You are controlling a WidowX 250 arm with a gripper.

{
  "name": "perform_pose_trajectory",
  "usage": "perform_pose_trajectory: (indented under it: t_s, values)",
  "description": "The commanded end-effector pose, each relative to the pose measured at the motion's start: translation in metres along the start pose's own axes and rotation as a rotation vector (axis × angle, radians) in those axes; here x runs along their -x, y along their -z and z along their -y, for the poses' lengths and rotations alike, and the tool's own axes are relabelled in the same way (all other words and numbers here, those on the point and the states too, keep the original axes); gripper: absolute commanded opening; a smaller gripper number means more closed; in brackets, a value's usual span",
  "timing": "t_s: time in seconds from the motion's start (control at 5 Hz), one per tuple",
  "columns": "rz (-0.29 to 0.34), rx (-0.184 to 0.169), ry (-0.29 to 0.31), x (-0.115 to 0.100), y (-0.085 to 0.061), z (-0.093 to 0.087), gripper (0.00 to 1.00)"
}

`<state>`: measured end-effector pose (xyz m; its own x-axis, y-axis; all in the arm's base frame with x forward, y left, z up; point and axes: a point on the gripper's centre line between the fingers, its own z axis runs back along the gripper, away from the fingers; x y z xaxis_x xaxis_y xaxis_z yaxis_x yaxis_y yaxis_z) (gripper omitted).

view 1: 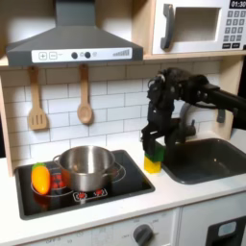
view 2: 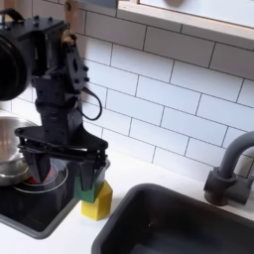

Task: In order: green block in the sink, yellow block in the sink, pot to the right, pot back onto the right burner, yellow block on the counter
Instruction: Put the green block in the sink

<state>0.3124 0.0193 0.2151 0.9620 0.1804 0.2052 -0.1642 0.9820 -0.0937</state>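
Sink (view 2: 189,223), dark grey and apparently holding no block, lies just to the second exterior view's right of the pincer (view 2: 87,175). Directly beneath the pincer stand the green block (view 2: 91,177) stacked on the yellow block (view 2: 97,203), on the desk (view 1: 115,207) between cooktop and basin. Pincer fingers straddle the green block; they do not grip it. Judged from this, the first placement is not yet done and every later step remains. Pot (view 1: 86,165) sits on a burner, farther off to the first exterior view's left. White tiled wall and microwave (view 1: 197,27) stand behind.
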Motion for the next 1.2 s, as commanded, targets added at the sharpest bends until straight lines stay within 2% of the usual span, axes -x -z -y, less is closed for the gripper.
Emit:
perform_pose_trajectory:
  t_s: [0.0,0.4,1.0]
  values:
    - [-0.012,0.004,0.011,0.004,0.004,0.009,1.00]
    - [-0.016,-0.002,-0.011,0.000,0.008,0.005,1.00]
    - [-0.052,-0.004,-0.005,-0.018,0.027,0.013,1.00]
